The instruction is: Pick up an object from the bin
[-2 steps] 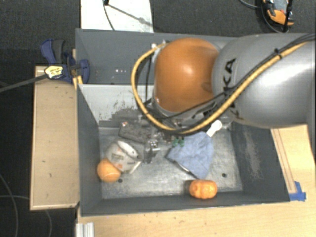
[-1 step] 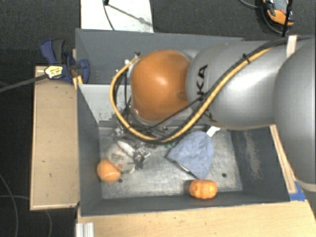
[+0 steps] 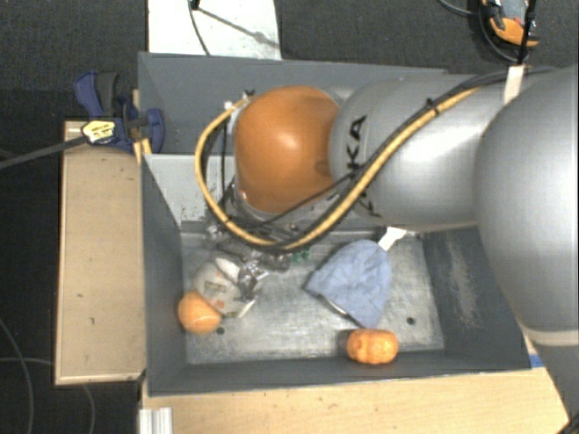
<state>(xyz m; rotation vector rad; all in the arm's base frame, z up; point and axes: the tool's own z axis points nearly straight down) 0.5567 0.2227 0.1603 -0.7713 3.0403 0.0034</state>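
We are looking at a pale crumpled thing (image 3: 215, 286) lying at the left of the bin (image 3: 167, 242) floor, near the left wall. The gripper (image 3: 246, 280) is hanging right over its right side. We are unable to make out whether it is spread or closed, or whether it has anything in it. An orange ball (image 3: 197, 315) is sitting just beside the pale thing, toward the front-left corner, leaving little room on that side. To the right, bare floor is lying open as far as a crumpled blue cloth (image 3: 355, 278) near the middle. A ribbed orange pumpkin-like thing (image 3: 372, 346) is resting by the front wall, well apart. The arm (image 3: 425, 161) with its orange cover (image 3: 280, 147) is leaning in from the right over the bin's back half.
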